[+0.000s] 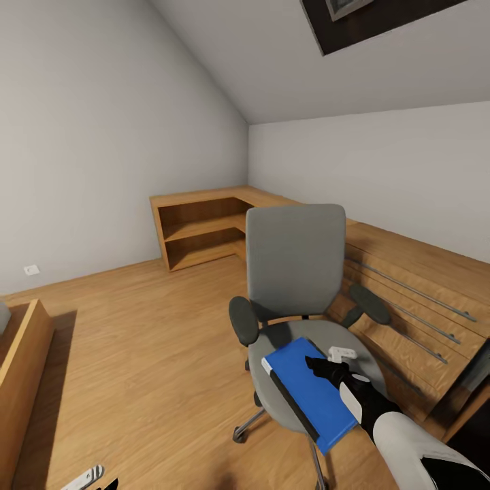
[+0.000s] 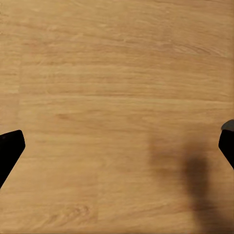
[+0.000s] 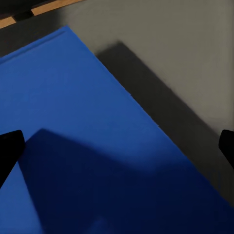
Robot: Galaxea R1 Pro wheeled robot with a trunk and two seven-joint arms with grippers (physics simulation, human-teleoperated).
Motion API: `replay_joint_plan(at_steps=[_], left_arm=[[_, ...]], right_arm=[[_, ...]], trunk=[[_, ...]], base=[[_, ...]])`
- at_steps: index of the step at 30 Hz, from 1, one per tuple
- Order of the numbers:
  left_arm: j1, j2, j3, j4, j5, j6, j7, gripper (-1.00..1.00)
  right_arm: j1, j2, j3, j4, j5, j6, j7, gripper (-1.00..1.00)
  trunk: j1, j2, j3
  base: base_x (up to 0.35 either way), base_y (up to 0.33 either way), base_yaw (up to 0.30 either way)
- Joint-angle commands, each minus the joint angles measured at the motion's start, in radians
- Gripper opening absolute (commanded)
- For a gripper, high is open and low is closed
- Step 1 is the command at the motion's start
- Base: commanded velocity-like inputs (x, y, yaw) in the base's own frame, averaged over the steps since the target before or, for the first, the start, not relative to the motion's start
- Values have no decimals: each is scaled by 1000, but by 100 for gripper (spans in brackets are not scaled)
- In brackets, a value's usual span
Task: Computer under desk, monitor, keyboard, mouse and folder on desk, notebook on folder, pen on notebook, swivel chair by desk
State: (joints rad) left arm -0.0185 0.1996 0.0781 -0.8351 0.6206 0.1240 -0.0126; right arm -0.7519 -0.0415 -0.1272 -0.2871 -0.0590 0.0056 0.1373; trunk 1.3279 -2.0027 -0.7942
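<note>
The grey swivel chair (image 1: 296, 258) stands in the middle of the head view with black armrests. A bright blue folder (image 1: 306, 391) lies flat on its seat, its dark spine toward the left. My right gripper (image 1: 328, 367) hovers just over the folder's far right part. In the right wrist view the right gripper (image 3: 117, 151) is open, its fingertips (image 3: 9, 146) wide apart above the folder (image 3: 73, 146) and the grey seat (image 3: 185, 73). My left gripper (image 2: 117, 151) is open over bare wooden floor (image 2: 117, 73). Desk, computer, monitor, keyboard, mouse, notebook and pen are out of view.
A light wooden L-shaped shelf unit (image 1: 204, 228) fills the far corner. A wooden dresser (image 1: 408, 299) with long silver handles runs along the right wall, close behind the chair. Another wooden piece (image 1: 20, 367) stands at the left edge. Open floor (image 1: 150, 340) lies left of the chair.
</note>
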Motion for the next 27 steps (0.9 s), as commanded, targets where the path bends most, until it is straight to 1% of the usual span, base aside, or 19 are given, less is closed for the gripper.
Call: replay_joint_plan(at_steps=[1,10,23,27], left_arm=[[0,0,2,-1,10,7,-1,100],[0,0,2,-1,9,6,-1,100],[0,0,2,-1,8,6,-1,100],[0,0,2,-1,8,6,-1,100]], right_arm=[[0,0,0,6,-2,1,5,100],[0,0,0,5,-2,1,5,100],[0,0,0,5,-2,1,5,100],[0,0,0,5,-2,1,5,100]], trunk=[[0,0,-1],[0,0,-1],[0,0,-1],[0,0,-1]], base=[[-3,0,0],[-119,0,0],[-12,0,0],[-139,0,0]])
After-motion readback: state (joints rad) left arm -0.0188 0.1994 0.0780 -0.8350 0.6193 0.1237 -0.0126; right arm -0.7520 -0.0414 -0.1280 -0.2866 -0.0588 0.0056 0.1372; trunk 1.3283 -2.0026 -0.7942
